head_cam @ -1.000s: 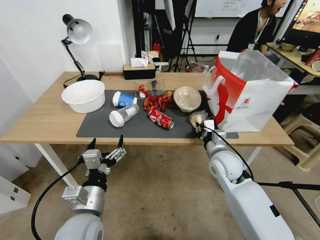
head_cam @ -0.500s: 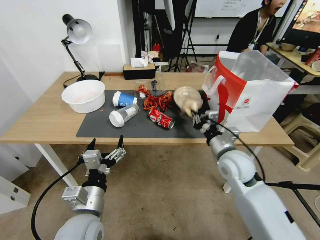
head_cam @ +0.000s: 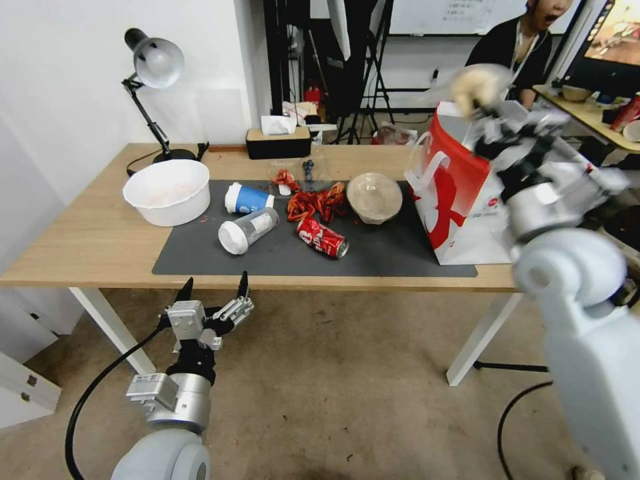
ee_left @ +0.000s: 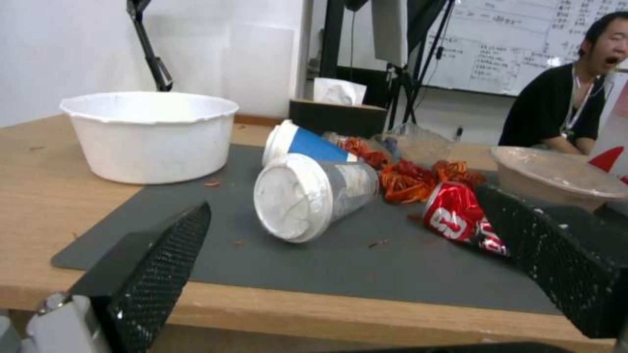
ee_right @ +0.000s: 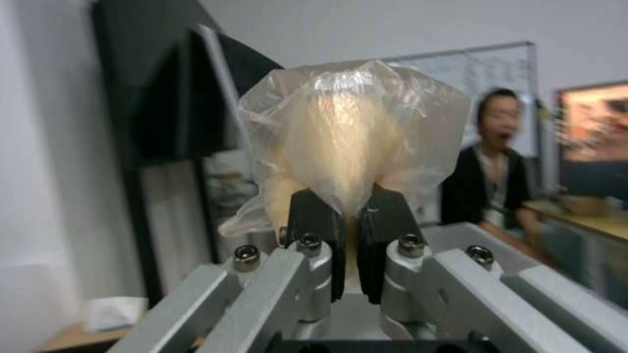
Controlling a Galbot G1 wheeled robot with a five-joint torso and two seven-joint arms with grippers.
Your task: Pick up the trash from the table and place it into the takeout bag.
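Our right gripper (head_cam: 481, 110) is clenched on the beige ball in clear wrap (ee_right: 347, 147), raised above the takeout bag (head_cam: 480, 180) at the table's (head_cam: 87, 247) right end. We should centre it over the mouth (wrap trails loosely) and lower before releasing. Our left gripper (head_cam: 212, 288) hangs open in front of the front edge.

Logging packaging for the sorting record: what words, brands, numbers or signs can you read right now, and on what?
Nothing reads as a full word.
crushed red soda can: white lettering, partly a "3"-like curl, brand not legible.
takeout bag: small round logo with print below, too small.
blue paper cup: small marks, unreadable.
whiteboard: handwriting, too blurred.
right gripper holds the beige ball in clear wrap: no print.
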